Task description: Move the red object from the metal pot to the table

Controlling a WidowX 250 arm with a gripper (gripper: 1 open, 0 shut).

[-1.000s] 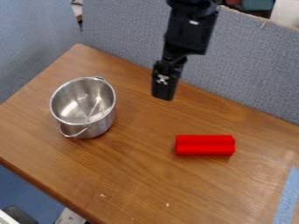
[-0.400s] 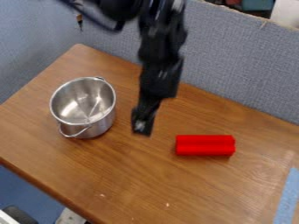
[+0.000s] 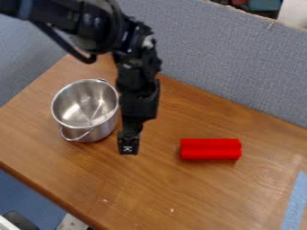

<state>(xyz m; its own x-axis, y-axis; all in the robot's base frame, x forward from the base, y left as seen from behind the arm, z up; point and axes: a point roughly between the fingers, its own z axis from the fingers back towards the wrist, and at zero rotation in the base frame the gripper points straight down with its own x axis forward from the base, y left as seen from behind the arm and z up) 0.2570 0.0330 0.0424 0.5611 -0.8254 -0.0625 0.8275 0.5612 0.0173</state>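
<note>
Red object: the red object [image 3: 211, 149] lay flat on the table [image 3: 72, 171], to the right of the metal pot [image 3: 86, 110] and well apart from it, so by position it was out of the pot and on the wood.
Camera view, pot: the metal pot stood upright on the left part of the table, its bowl looking empty and its thin handle hanging down at the near side.
Camera view, gripper: the gripper [image 3: 127, 145] pointed down between pot and block, low over the wood and just beside the pot's right wall; the jaws were released and nothing was between them.
Step in hand: judged from the layout, the block needed no further carrying; the sound move was to lift straight up without brushing the pot, or, if a grasp was meant, to shift right and straddle the block's short width.
Care: the fingers stood very near the pot's rim, so a sideways drift to the left could knock or slide the pot.
Surroundings: a grey-blue partition [image 3: 252, 63] ran behind the table.
Obstacles: nothing lay between the gripper and the block; the table ran on well to the right of the block.
</note>
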